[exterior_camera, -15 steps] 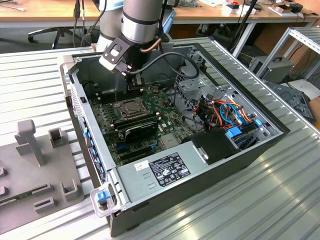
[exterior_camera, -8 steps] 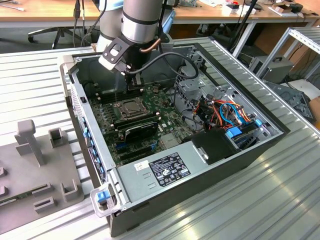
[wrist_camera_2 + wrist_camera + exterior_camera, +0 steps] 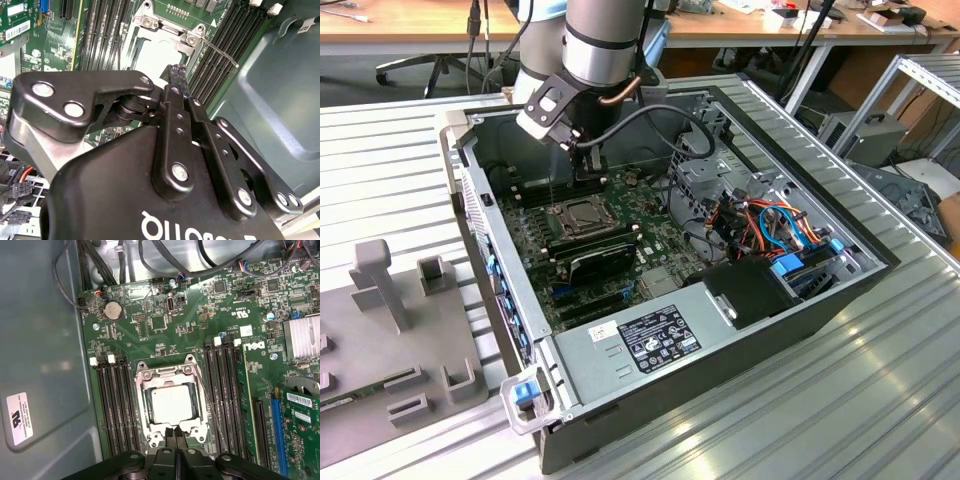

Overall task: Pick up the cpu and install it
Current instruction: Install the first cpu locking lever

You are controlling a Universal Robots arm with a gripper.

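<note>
The open computer case [image 3: 790,300] lies on its side on a ribbed metal table [image 3: 880,400], with the green motherboard [image 3: 165,315] across its floor. The landmark here is the CPU socket [image 3: 169,402] with its metal frame, flanked on both sides by rows of black memory slots [image 3: 117,405]. The cpu [image 3: 171,404], a pale silver square, lies flat inside the socket, framed all round by the metal bracket. It looks seated already, not carried.

The gripper [image 3: 175,432] hangs just above the socket's near edge in the first wrist view, its fingers pressed together into one narrow tip with nothing between them. In the exterior view the gripper [image 3: 588,160] stands just beyond the socket, toward the case's rear wall.

To do this stage well, I judge the chip must sit square and level in the socket, with no corner riding up on the frame, and any contact from the closed tip should come straight down and lightly, clear of the thin wire lever [image 3: 220,50] running off the socket's side.

Several things are hard to settle. Whether the tip touches the frame or hovers above it cannot be told. In the second wrist view the gripper's black linkage covers most of the socket. Whether the lever is latched is unclear.
</note>
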